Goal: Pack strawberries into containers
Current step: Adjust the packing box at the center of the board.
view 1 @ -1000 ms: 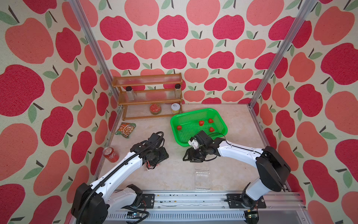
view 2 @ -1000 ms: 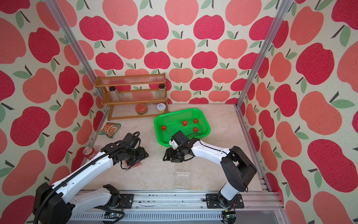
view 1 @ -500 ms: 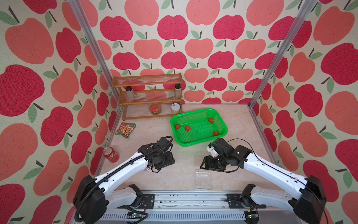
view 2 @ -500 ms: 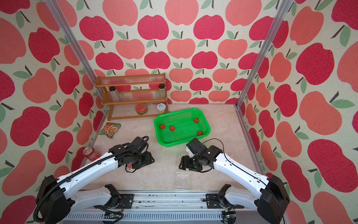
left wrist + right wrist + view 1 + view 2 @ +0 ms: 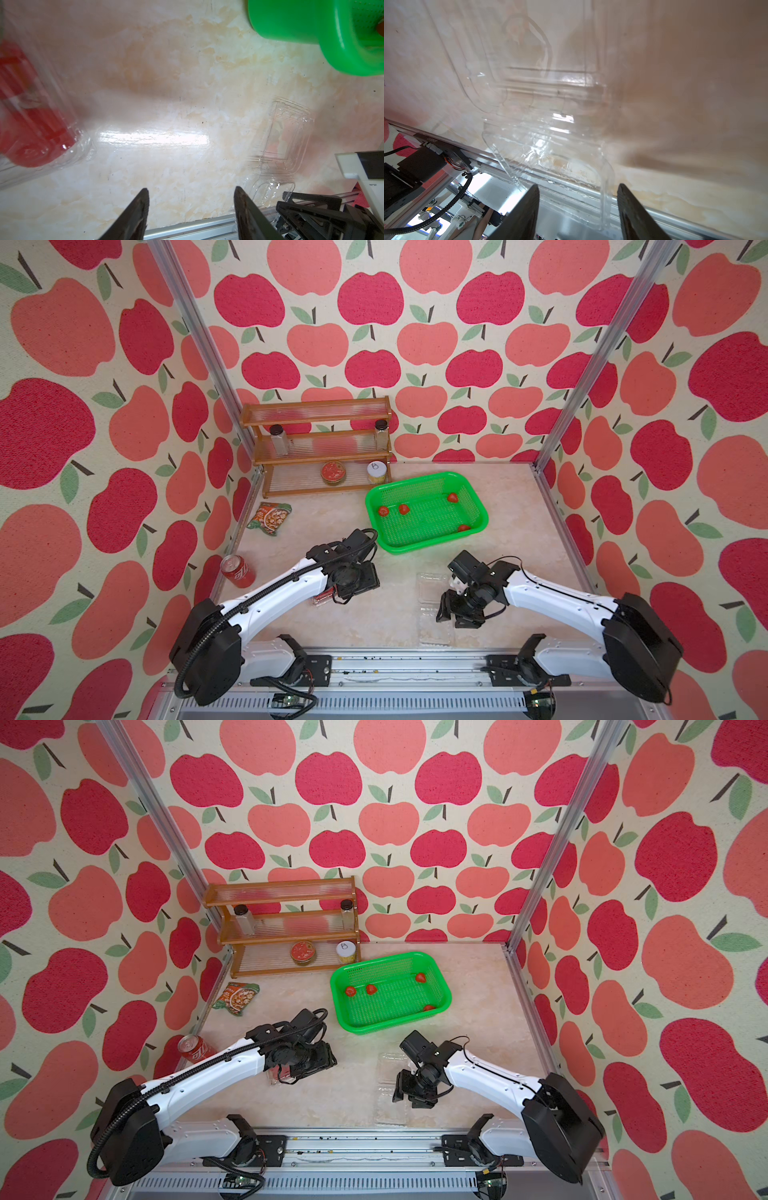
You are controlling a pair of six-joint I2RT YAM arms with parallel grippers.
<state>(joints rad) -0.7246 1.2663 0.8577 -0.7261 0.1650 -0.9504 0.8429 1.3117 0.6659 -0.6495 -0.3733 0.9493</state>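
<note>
Left gripper (image 5: 191, 189) stands wide, with nothing between its dark tapered fingers but the glossy, marbled beige bench (image 5: 166, 99). At the left edge of that wrist view sits a clear ribbed clamshell (image 5: 41, 128), a red mass of berries (image 5: 25, 116) blurred behind its walls. In both top views it shows at lower middle, mostly hidden under the left arm's black wrist.

Right gripper (image 5: 578, 185) is parted too. The thin, rounded rim of the empty clamshell (image 5: 550, 135) reaches in between its fingers; whether they touch the plastic I cannot tell. In a top view this box lies open, low and right of centre, its two see-through, round-cornered halves end to end. Above it, the perforated green basket (image 5: 432, 540) holds four glossy red strawberries (image 5: 404, 509), spread apart on its mesh floor.
</note>
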